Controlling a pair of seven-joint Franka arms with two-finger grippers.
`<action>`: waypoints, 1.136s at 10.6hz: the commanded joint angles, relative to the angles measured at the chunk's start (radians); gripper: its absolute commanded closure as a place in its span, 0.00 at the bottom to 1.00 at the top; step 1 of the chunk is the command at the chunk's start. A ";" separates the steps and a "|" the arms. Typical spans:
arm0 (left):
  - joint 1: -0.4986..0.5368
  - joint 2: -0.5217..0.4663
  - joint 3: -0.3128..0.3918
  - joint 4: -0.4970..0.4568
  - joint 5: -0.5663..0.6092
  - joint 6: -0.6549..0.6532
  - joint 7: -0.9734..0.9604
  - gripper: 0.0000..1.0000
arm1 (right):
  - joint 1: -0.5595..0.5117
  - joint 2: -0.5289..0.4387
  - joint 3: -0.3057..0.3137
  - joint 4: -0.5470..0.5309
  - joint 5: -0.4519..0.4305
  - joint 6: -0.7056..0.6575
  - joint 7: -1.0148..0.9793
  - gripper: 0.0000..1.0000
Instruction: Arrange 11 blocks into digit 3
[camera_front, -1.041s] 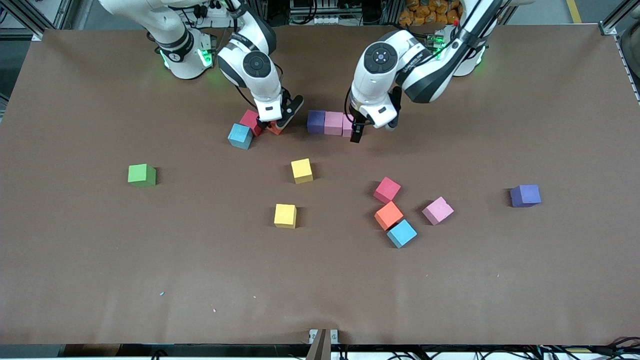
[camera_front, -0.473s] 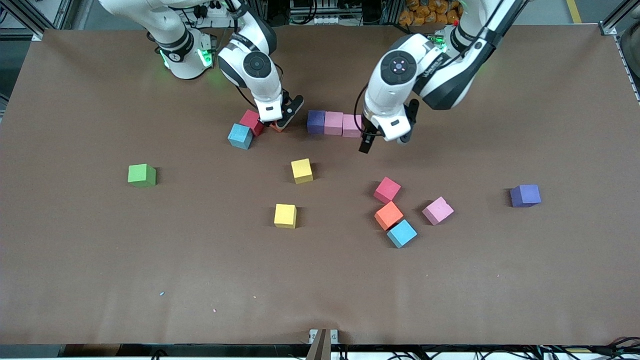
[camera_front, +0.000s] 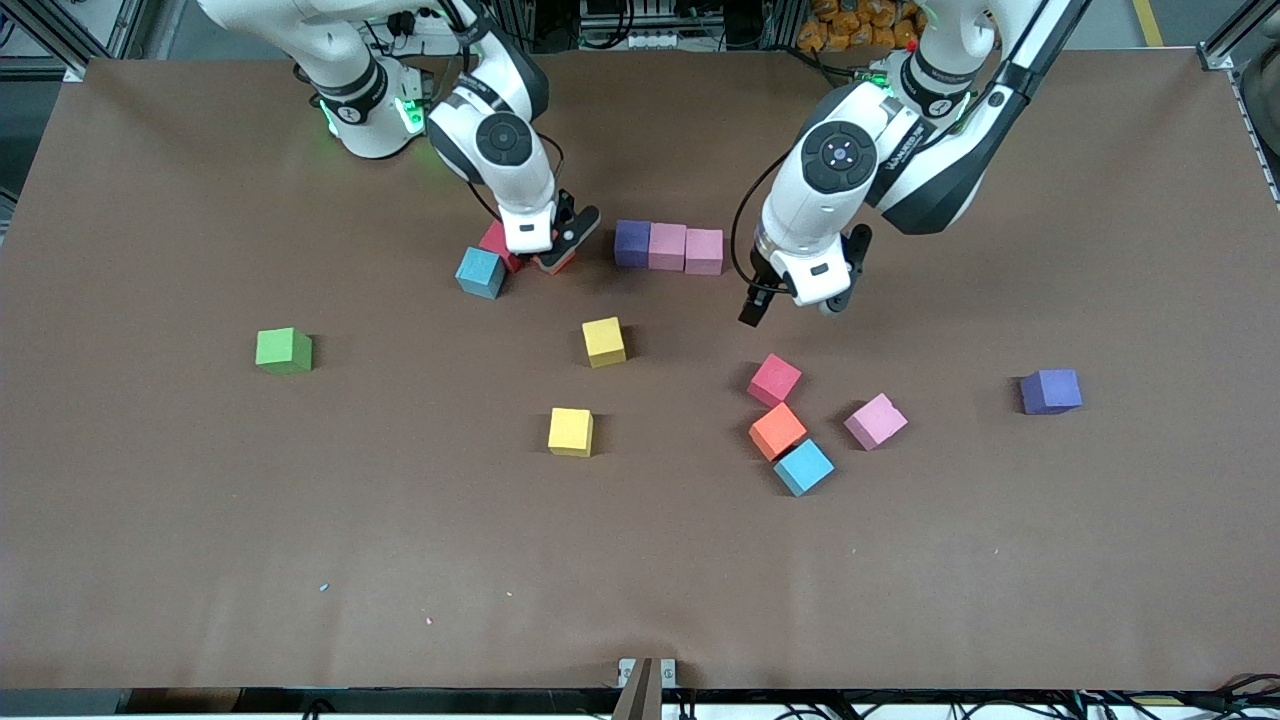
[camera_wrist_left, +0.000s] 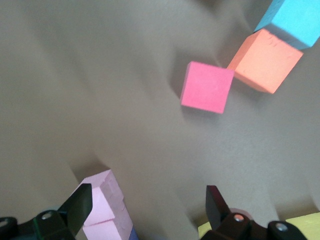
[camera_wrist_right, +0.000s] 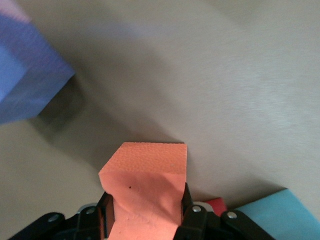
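Blocks lie scattered over the brown table, and only a short row is built: a purple block, a pink block and a second pink block touching side by side, between the two arms. No container is in view.

The right gripper is clamped on an orange block, squeezing it so the foam bulges, as the right wrist view shows. It sits beside a red block and a blue block; whether the orange block is clear of the table I cannot tell.

The left gripper hangs over bare table with fingers spread and nothing between them.

Nearer the camera lie two yellow blocks, a second red block, an orange one touching a blue one, a pink one, and a purple cube toward the left arm's end. A green cube sits toward the right arm's end.

A second ago the left gripper was at the end of the row, by the second pink block; it has drawn away. The right gripper, then open around the orange block, has closed on it.
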 joint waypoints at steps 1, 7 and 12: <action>0.011 0.059 0.000 0.057 0.077 -0.024 0.016 0.00 | -0.001 -0.017 -0.003 0.047 0.018 -0.026 0.133 1.00; 0.009 0.222 0.038 0.181 0.252 -0.024 0.019 0.00 | -0.001 -0.007 -0.032 0.208 0.055 -0.129 0.427 1.00; 0.003 0.300 0.081 0.227 0.266 -0.024 0.116 0.00 | 0.037 0.047 -0.033 0.316 0.133 -0.143 0.578 1.00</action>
